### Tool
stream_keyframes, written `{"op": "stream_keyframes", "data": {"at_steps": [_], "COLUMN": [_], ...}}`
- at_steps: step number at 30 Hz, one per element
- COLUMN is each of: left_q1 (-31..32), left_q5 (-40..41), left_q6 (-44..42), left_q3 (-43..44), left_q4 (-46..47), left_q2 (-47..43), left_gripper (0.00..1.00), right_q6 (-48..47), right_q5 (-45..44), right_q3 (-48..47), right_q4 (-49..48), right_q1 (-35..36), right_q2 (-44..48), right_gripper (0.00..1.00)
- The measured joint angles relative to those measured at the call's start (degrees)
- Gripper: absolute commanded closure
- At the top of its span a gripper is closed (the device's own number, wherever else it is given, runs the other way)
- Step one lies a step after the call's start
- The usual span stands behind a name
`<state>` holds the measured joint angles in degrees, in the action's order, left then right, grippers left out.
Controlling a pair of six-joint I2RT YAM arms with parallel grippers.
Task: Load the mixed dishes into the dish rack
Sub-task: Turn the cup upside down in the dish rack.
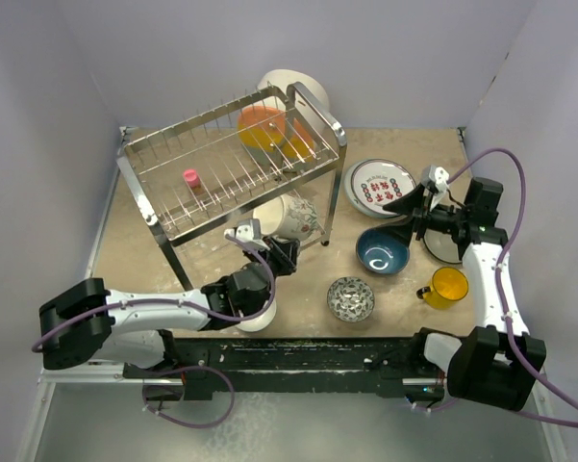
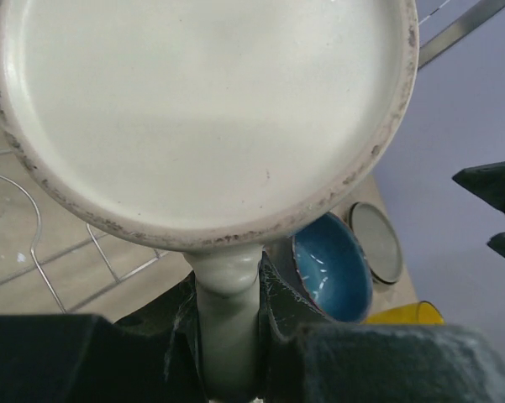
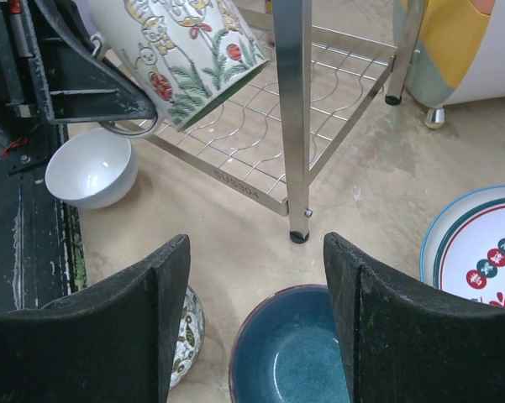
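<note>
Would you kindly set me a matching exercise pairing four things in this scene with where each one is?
Things:
1. mug
2. blue bowl
3. pink piece
4. white bowl

Places:
A. on the rack's top tier
B. held by its handle in the left fingers
C. on the table, below the open right fingers
D. on the table beside the left arm

Pairs: 1-B, 2-C, 3-A, 4-D
</note>
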<state>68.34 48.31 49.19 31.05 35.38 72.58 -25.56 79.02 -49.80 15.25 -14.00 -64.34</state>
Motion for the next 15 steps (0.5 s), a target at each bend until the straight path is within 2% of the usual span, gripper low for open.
{"op": "stream_keyframes", "data": {"at_steps": [15], "left_q1": [-8.87], "left_q5": [-1.73], "left_q6": [-12.41], "left_q3": [6.34], "left_q4": [-13.97], "left_q2": [3.28], "left_gripper": [1.0], "right_q6": [0.02], "right_q5": [0.0], "right_q3": [0.0], "right_q4": [0.0], "right_q1": [-0.72], "right_q2": [0.02], "right_gripper": [0.32]}}
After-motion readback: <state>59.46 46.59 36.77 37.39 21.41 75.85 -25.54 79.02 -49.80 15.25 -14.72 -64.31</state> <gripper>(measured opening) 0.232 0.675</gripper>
